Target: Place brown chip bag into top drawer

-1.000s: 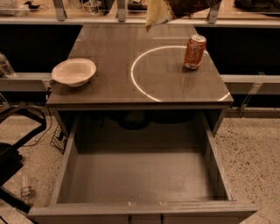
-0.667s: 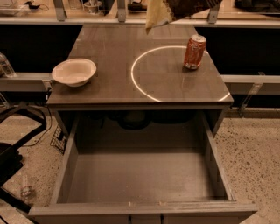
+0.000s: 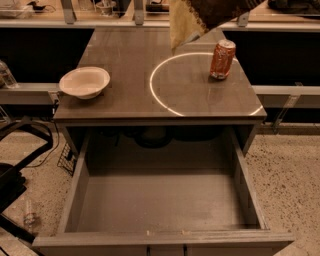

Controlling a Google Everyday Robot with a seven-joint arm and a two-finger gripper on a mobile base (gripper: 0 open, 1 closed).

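The brown chip bag [image 3: 210,12] hangs in the air at the top edge of the camera view, above the back of the table. Its pale yellow end [image 3: 182,27] points down and its dark-brown body runs up and right out of the frame. The gripper is out of view above the top edge, so what holds the bag does not show. The top drawer [image 3: 165,200] is pulled fully open at the table's front, with nothing on its flat grey bottom.
On the grey tabletop [image 3: 130,60] a white bowl [image 3: 84,81] sits at the left edge and an orange-red soda can [image 3: 222,59] stands at the right. A bright ring of light [image 3: 152,90] lies on the top. Black chair parts [image 3: 15,165] stand at the left on the floor.
The bag's pale end hangs slightly lower in the view than before. Bowl, can and drawer have not moved.
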